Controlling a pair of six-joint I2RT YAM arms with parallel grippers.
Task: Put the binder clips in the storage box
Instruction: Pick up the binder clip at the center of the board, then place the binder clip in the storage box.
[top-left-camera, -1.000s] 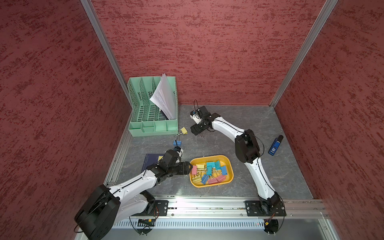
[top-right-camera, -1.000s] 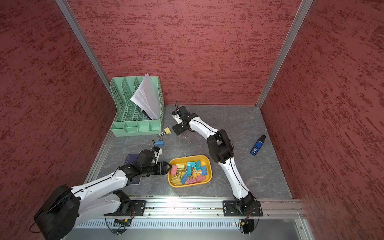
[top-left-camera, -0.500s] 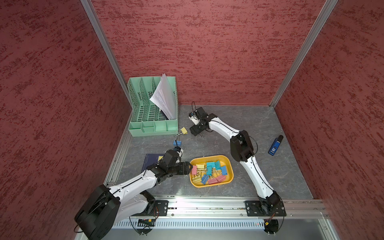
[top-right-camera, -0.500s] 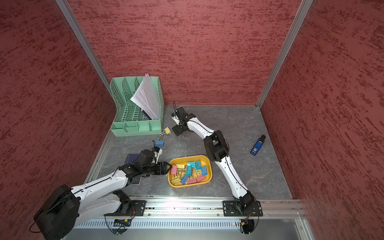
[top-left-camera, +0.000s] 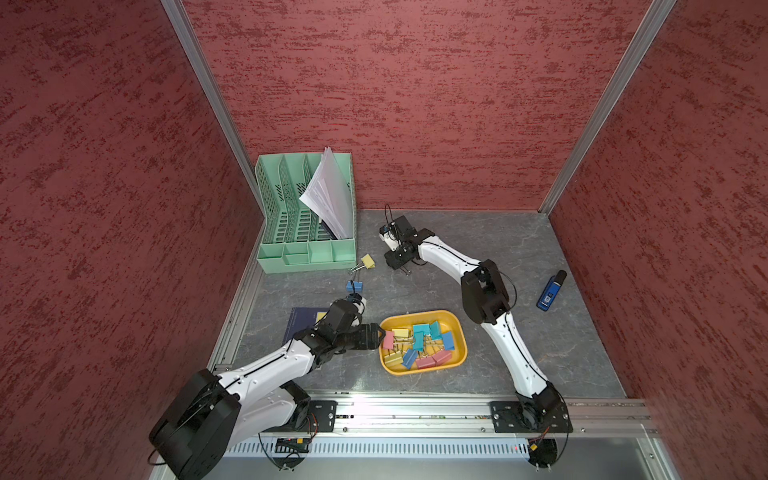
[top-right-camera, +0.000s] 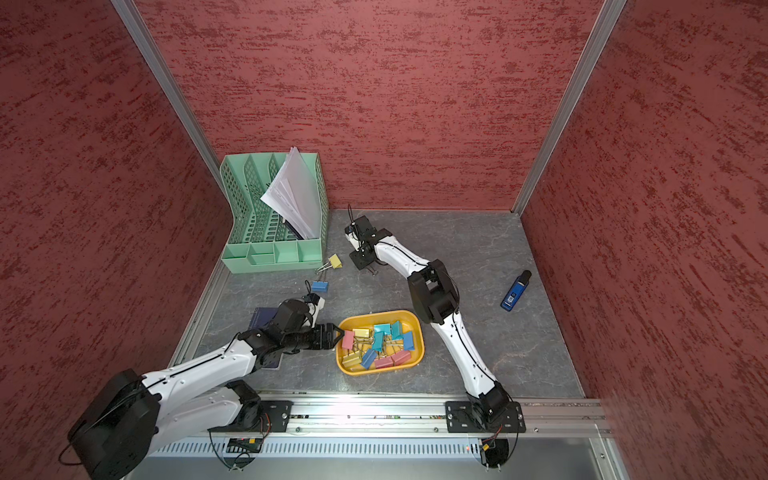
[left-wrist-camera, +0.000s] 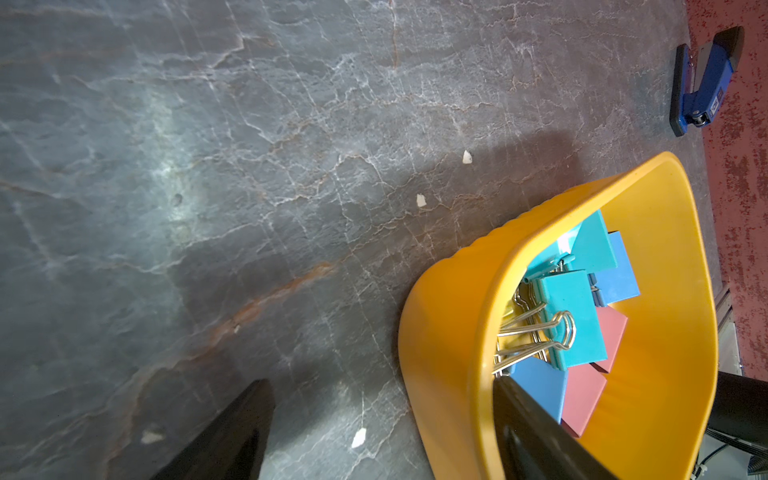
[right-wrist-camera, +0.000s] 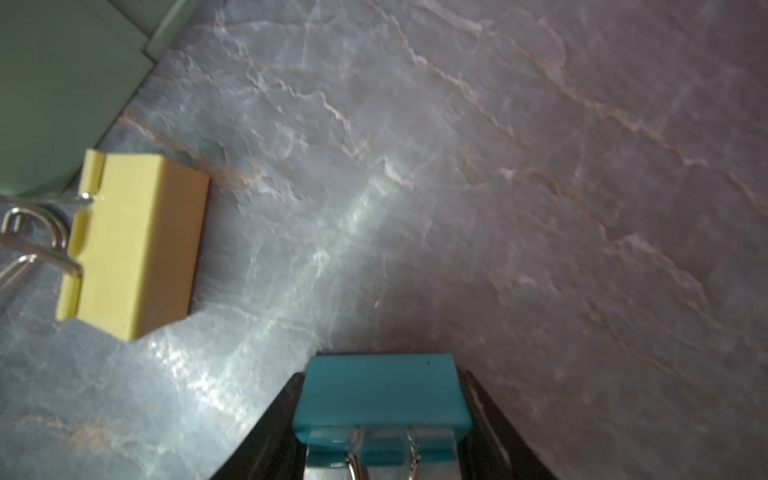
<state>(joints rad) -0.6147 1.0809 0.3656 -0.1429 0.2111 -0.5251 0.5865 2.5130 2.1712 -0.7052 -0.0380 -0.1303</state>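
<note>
Storage box (top-left-camera: 419, 312): heap of binder clips (top-left-camera: 419, 341), mixed colours. Left gripper (top-left-camera: 376, 336) wide, straddling box wall. Right gripper (top-left-camera: 401, 268) clamps teal clip (right-wrist-camera: 381, 390) near file organizer (top-left-camera: 307, 254); long axis across jaws, handles pointing wristward.

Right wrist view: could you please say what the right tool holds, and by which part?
The right tool holds a teal binder clip by opposite sides of its body.
</note>
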